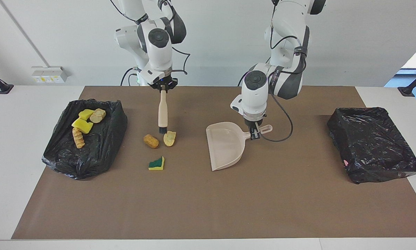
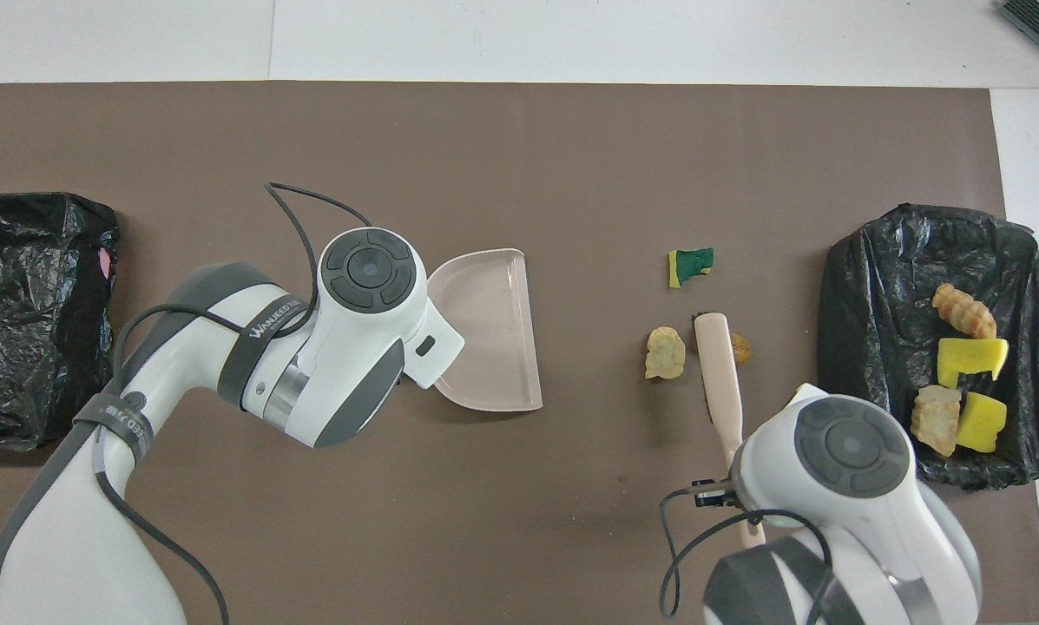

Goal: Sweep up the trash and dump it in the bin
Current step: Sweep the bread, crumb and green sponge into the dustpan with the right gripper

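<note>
Three scraps of trash lie on the brown mat: an orange lump (image 1: 151,141) (image 2: 740,349), a tan piece (image 1: 169,138) (image 2: 665,352) and a green-and-yellow sponge piece (image 1: 156,163) (image 2: 689,265). My right gripper (image 1: 163,89) is shut on the top of the beige hand brush (image 1: 162,113) (image 2: 720,373), which slants forward with its black bristles just by the two lumps, on the robots' side. My left gripper (image 1: 254,134) is shut on the handle of the beige dustpan (image 1: 225,146) (image 2: 489,330), which rests on the mat beside the scraps, toward the left arm's end.
A black-lined bin (image 1: 114,128) (image 2: 858,347) at the right arm's end holds several scraps: two yellow sponge pieces (image 1: 82,125) and two tan lumps (image 1: 97,115). A second black-lined bin (image 1: 374,146) (image 2: 33,312) stands at the left arm's end.
</note>
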`<action>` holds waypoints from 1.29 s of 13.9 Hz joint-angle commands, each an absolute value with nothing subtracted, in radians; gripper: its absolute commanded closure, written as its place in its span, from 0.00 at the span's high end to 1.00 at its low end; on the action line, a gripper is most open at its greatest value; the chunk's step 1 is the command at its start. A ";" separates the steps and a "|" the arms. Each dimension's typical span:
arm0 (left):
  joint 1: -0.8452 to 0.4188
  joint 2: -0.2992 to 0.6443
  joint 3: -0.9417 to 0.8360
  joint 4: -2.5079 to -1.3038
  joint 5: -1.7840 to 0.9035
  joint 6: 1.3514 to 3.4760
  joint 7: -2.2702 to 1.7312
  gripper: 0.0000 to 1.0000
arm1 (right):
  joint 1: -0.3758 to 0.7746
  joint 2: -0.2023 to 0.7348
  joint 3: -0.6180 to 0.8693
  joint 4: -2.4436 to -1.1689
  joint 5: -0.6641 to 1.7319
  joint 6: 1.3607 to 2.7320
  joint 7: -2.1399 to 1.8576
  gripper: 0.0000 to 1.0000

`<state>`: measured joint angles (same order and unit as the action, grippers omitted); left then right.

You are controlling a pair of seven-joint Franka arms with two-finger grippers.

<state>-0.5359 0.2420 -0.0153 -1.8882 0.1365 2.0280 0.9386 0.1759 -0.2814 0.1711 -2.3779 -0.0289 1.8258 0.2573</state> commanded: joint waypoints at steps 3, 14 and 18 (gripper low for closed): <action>-0.578 0.141 -0.006 -2.019 0.160 2.031 0.966 0.00 | 0.075 -0.147 0.186 -2.325 -0.251 1.827 0.198 0.00; -0.597 0.087 -0.008 -2.103 0.225 2.042 0.974 0.00 | 0.101 -0.028 0.196 -2.296 -0.074 1.881 0.011 0.00; -0.595 0.087 -0.008 -2.103 0.225 2.042 0.974 0.00 | 0.205 -0.021 0.196 -2.296 0.170 1.905 0.017 0.00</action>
<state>-0.5810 0.1184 -0.0192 -2.0597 0.2079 2.0304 0.9573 0.1747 -0.0368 0.1934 -2.3099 0.0752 1.8911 0.0371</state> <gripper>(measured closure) 0.683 0.740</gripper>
